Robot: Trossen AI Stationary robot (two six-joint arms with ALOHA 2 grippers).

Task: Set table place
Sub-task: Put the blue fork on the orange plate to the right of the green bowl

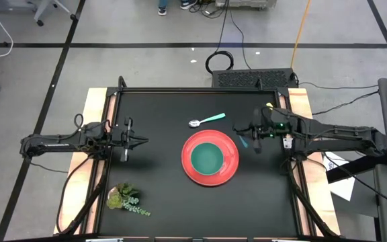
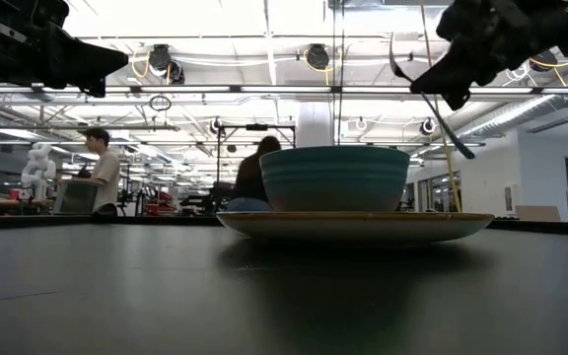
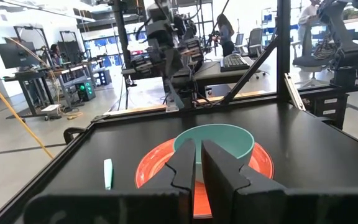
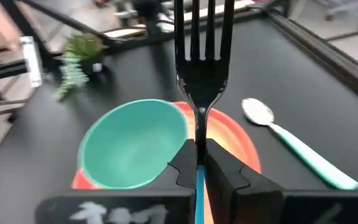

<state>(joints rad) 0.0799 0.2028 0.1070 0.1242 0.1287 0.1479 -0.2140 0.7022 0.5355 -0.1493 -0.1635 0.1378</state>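
Matte black bench (image 1: pixel 160 195), lab room behind; right tool (image 1: pixel 248 136) clenched on fork (image 4: pixel 202 56) right of plate (image 1: pixel 228 167); left tool (image 1: pixel 142 141) pinched closed, frame left

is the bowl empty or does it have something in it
Empty. The bowl sits upright on the plate, and the right wrist and high views show only its bare teal inside. The fork is in the right gripper, not the bowl.

The plate (image 1: pixel 209 158) is red, with a teal-green bowl (image 1: pixel 207 157) on it, over the matte black table (image 1: pixel 160 195) edged by pale wooden strips. The fork (image 4: pixel 201 59) has a dark head and blue handle; the spoon (image 1: pixel 206 120) a silver bowl and teal handle, and the plant sprig (image 1: pixel 127 199) is leafy green
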